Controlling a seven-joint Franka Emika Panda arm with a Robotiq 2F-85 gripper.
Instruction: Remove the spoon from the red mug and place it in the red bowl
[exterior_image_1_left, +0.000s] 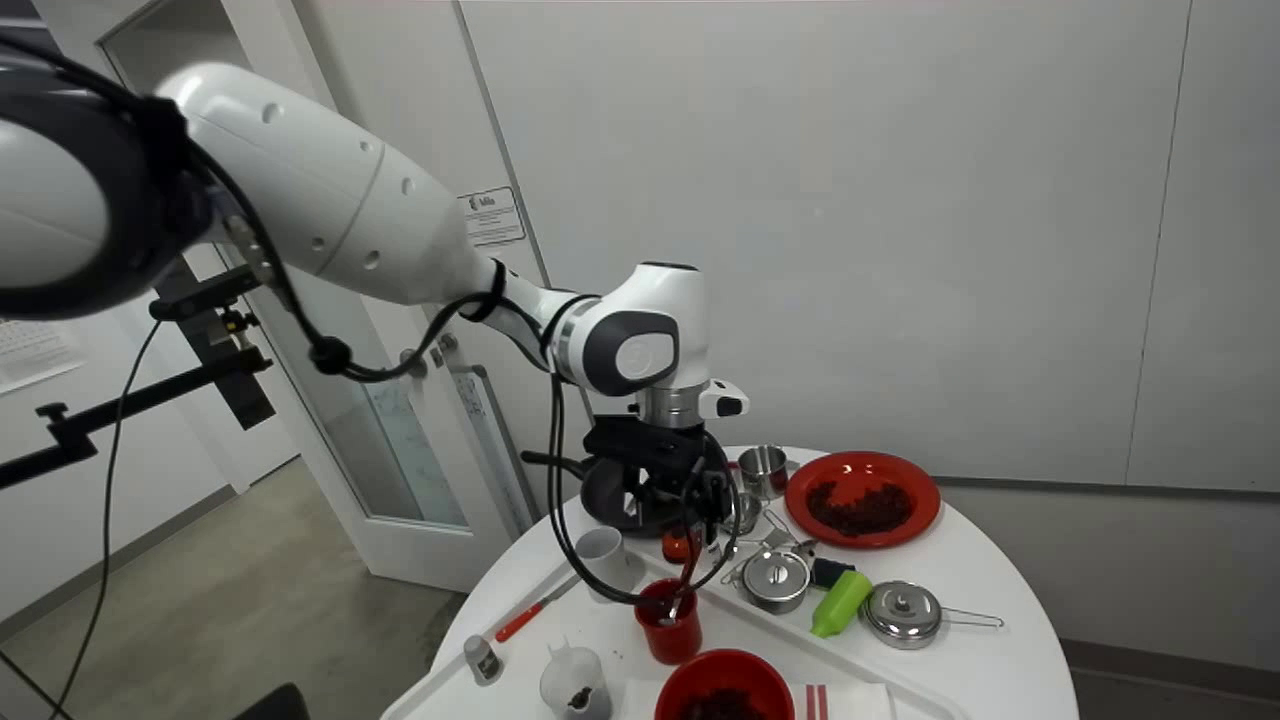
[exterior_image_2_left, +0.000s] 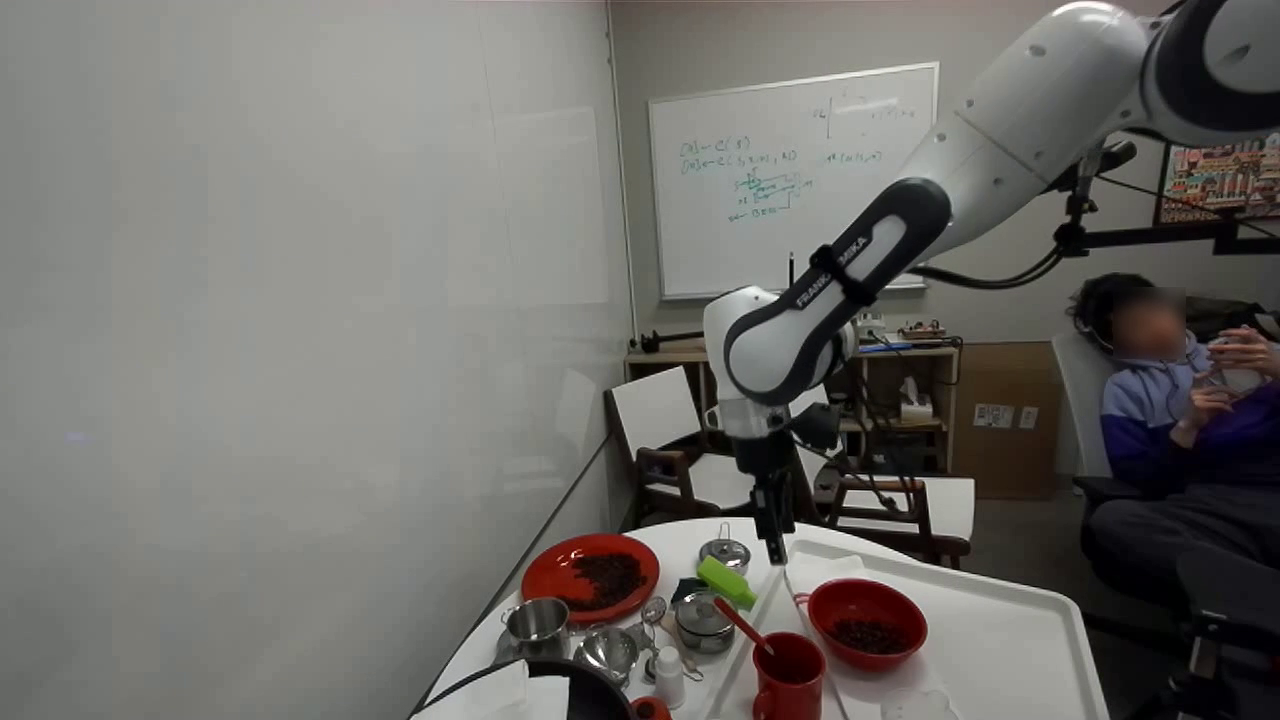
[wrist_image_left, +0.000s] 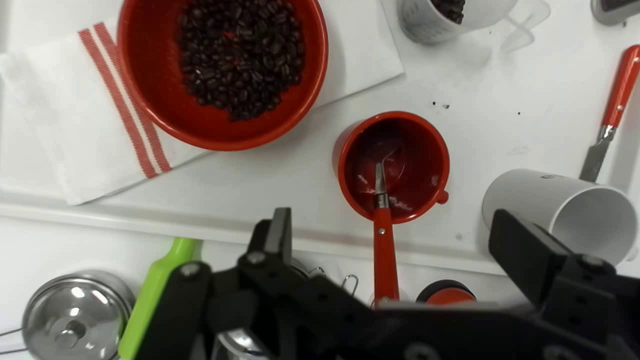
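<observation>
Spoon (wrist_image_left: 384, 245) in red mug (wrist_image_left: 410, 172), not gripped; looks like the approach step

Wrist view: tool (wrist_image_left: 391, 227) spread wide, fingers well apart, clamped on nothing. Spoon's head down inside the red mug, handle leaning out over the rim; from here the handle runs between the fingers, far end hidden behind the tool. Mug upright on the surface (wrist_image_left: 500, 135). Red bowl (wrist_image_left: 147, 75) with dark beans (wrist_image_left: 240, 60) just beside the mug; white mug (wrist_image_left: 530, 200) near it, on its handle side.

In an exterior view, tool hangs higher than the red mug (exterior_image_1_left: 672, 640), near the spoon's handle; can't tell contact or finger gap.

In an exterior view, wide red dish (exterior_image_2_left: 548, 580) well apart from the red mug, probably not the target. Tool shows above the mug's rim, apart from the spoon.

Grasp, lift and place all left, I'd judge. Next move calls for lowering with handle centred between fingers, matching its lean, closing, then lifting up clear of the mug's rim; a sideways pull could tip it.
</observation>
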